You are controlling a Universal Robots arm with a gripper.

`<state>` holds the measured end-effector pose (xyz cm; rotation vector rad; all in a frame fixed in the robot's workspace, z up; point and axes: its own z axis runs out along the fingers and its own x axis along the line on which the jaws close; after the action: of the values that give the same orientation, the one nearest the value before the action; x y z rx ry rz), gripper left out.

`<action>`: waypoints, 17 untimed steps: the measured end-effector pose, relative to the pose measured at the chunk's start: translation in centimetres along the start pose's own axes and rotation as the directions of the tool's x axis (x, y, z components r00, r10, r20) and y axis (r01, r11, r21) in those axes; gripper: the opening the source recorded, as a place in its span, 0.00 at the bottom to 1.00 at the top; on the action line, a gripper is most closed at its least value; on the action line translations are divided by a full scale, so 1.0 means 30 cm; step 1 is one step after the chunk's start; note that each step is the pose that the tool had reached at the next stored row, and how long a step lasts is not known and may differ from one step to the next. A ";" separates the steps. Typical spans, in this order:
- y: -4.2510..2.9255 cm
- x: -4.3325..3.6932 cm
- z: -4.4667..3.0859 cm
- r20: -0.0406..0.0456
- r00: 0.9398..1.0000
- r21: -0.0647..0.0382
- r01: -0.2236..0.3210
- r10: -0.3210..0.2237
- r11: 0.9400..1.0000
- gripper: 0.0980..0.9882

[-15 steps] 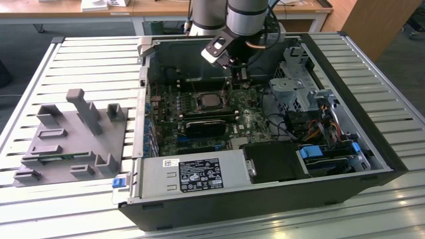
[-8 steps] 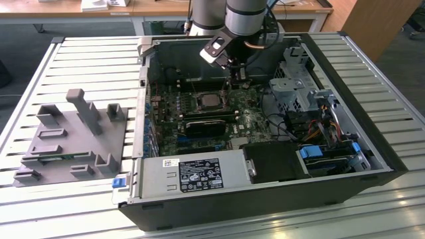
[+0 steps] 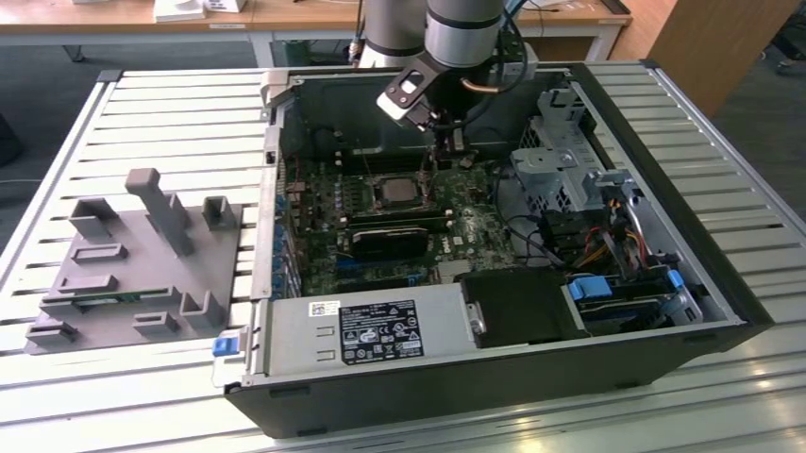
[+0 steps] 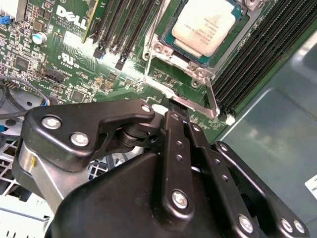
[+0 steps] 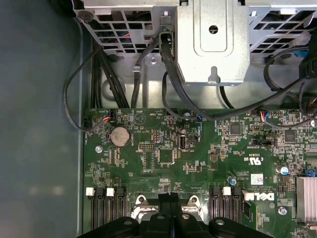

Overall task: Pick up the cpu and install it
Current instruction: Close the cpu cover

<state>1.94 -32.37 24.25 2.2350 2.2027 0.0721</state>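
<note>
**The cpu and its surroundings.** The cpu (image 3: 403, 192) lies flat in the square socket (image 3: 377, 200) of the motherboard (image 3: 485, 226), slightly above the centre of the exterior view. Its silver top faces up, and it is level with the metal frame around it. By its even seating, it appears to be already placed in the socket. In the second wrist view a thin latch lever (image 4: 212, 96) runs along one edge of the frame. Whether the frame is locked down cannot be told.

The hand (image 3: 444, 151) hangs just beyond the socket, toward the top of the exterior view, with its fingers pointing down at the board. In both wrist views the two fingers are clenched together, and nothing is visible between them (image 4: 171, 111) (image 5: 168, 198). The hand is near the frame's edge and the lever, but contact cannot be confirmed. Closed fingers form a narrow tip, which probably suits the tight gap between the frame and the memory slots (image 4: 247, 59).

The computer case (image 3: 504, 382) lies on its side with the open side up, so the board faces the arm. The power supply (image 3: 365, 330) sits toward the bottom of the frame, and the drive cage (image 3: 561, 156) toward the exterior view's right. The case rests on a slatted counter (image 3: 164, 113). A grey parts holder (image 3: 139, 255) stands close beside it, at the exterior view's left.
</note>
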 end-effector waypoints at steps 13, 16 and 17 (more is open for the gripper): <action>-0.009 0.000 0.002 0.000 1.000 0.000 0.000 0.000 1.000 0.01; -0.011 0.000 0.003 0.000 1.000 0.000 0.000 0.000 1.000 0.01; -0.012 0.000 0.003 0.000 1.000 0.000 0.000 0.000 1.000 0.01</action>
<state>1.60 -32.37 24.15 2.2351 2.2025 0.0721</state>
